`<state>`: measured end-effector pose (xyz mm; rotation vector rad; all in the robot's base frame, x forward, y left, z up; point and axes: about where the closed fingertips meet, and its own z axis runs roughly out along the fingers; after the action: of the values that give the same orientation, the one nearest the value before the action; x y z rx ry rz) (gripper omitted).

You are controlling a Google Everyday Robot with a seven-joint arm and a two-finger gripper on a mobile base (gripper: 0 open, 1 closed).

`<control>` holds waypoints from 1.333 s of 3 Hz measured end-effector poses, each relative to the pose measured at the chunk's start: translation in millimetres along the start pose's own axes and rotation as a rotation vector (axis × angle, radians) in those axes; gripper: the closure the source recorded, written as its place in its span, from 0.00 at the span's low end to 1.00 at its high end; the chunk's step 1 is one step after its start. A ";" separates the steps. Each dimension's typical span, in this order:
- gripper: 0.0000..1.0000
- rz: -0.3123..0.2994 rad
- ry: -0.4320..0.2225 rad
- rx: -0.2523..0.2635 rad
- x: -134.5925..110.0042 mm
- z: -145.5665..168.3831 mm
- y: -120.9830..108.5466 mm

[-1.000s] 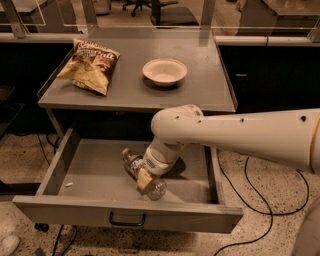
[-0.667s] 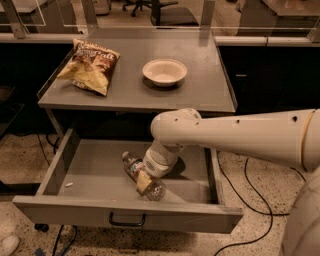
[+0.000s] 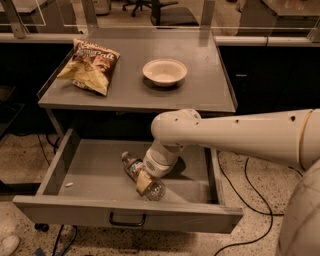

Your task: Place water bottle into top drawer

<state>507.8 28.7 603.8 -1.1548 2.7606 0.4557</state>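
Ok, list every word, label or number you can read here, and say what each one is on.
Nothing here can be quoted as it reads.
Chip bag: large pale lettering on the front, not legible.
Water bottle, lying in the top drawer: patterned label band, no word legible.
Gripper, down in the drawer at the bottle: no marking visible.
White bowl and drawer front: no text.

Likely an office: wheeled chair (image 3: pixel 171 15) and desk (image 3: pixel 290 9) behind; gripper (image 3: pixel 144 181) inside top drawer (image 3: pixel 92 167).
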 end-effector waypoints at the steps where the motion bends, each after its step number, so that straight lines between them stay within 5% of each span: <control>1: 0.49 0.000 0.000 0.000 0.0 0.0 0.0; 3: 0.03 0.000 0.000 0.000 0.0 0.0 0.0; 4: 0.00 0.000 0.000 0.000 0.0 0.0 0.0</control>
<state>507.8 28.7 603.8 -1.1550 2.7607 0.4557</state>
